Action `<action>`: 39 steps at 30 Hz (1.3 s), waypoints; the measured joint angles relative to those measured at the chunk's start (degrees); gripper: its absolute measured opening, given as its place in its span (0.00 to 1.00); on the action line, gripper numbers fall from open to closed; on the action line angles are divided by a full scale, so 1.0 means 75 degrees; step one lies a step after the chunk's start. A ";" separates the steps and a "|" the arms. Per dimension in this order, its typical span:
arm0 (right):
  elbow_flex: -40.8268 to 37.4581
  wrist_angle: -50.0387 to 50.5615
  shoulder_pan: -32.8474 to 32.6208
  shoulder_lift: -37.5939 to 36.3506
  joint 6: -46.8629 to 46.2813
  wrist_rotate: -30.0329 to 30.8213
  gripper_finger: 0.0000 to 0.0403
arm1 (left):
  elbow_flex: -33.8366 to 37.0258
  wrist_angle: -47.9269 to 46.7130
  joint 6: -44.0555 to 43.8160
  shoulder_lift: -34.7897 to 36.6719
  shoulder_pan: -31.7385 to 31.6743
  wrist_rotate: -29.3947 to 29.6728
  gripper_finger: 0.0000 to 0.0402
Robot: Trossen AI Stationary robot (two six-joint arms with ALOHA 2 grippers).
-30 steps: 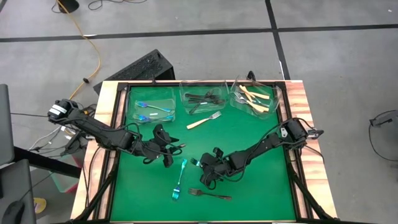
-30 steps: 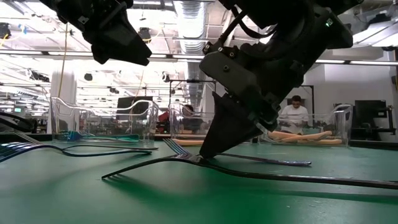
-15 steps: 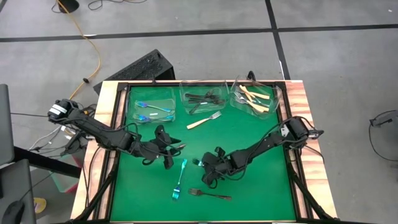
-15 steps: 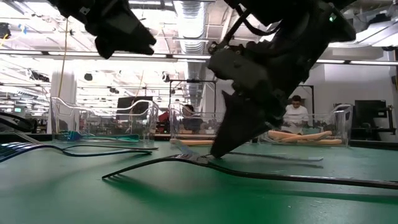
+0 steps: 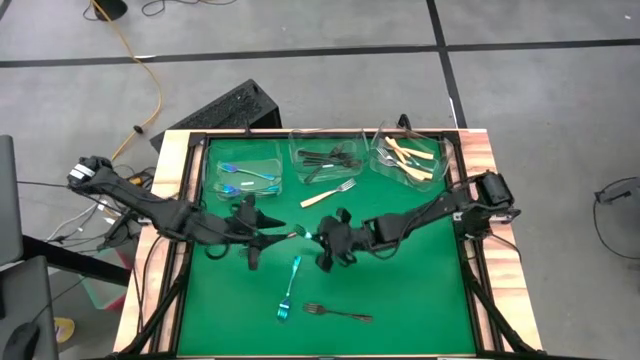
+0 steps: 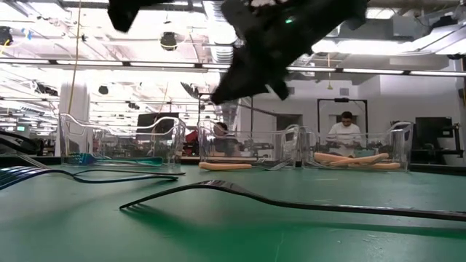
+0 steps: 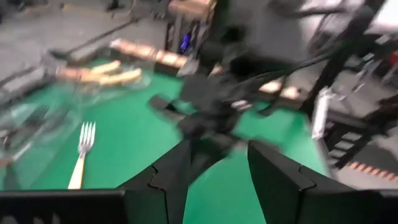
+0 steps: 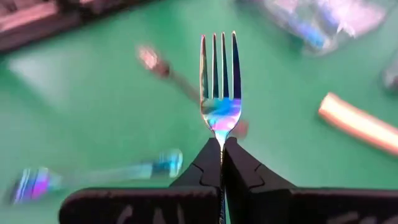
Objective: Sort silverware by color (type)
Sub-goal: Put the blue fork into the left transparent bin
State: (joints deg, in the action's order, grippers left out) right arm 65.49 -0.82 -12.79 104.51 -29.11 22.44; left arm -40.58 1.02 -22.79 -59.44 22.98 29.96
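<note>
Clamped tight on the neck of an iridescent blue fork (image 8: 219,93), the right gripper (image 5: 322,237) hung above the middle of the green mat (image 5: 420,290), lifted clear of it, the fork's tines pointing out past the fingertips. Just to the left of it over the mat, the left gripper (image 5: 283,232) faced the right one with its two fingers (image 7: 280,177) standing apart and nothing between them.

Taking the mat as the landmark, three clear tubs stood in a row along its far edge. The left tub (image 5: 245,172) held blue forks, the middle tub (image 5: 330,157) held dark grey forks, and the right tub (image 5: 408,158) held cream-handled forks. A single cream-handled fork (image 5: 327,193) lay on the mat just in front of the middle tub, tines toward the right tub. Nearer the mat's front edge lay a second blue fork (image 5: 288,290), roughly lengthwise from back to front, below the two grippers. Just beside its near end, a dark grey fork (image 5: 337,312) lay crosswise; in the low view it arched over the mat (image 6: 291,204), tines to the left.
</note>
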 joint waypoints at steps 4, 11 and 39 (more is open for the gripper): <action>0.0074 -0.0721 0.0575 0.0090 0.0572 -0.0026 0.05 | -0.0003 -0.0013 0.0343 0.0852 0.0151 0.0113 0.36; 0.1035 -0.1050 0.1426 0.0238 0.2071 -0.0261 0.05 | -0.0003 -0.0033 0.0857 0.1780 0.0374 0.0181 0.36; 0.6512 -0.3760 0.3401 0.4620 0.3755 -0.2525 0.06 | -0.0006 -0.0078 0.1784 0.2148 0.0464 0.0294 0.36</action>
State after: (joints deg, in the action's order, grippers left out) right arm 114.33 -29.02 12.71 139.16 -0.95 3.50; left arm -40.62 0.44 -9.41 -43.33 26.46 32.16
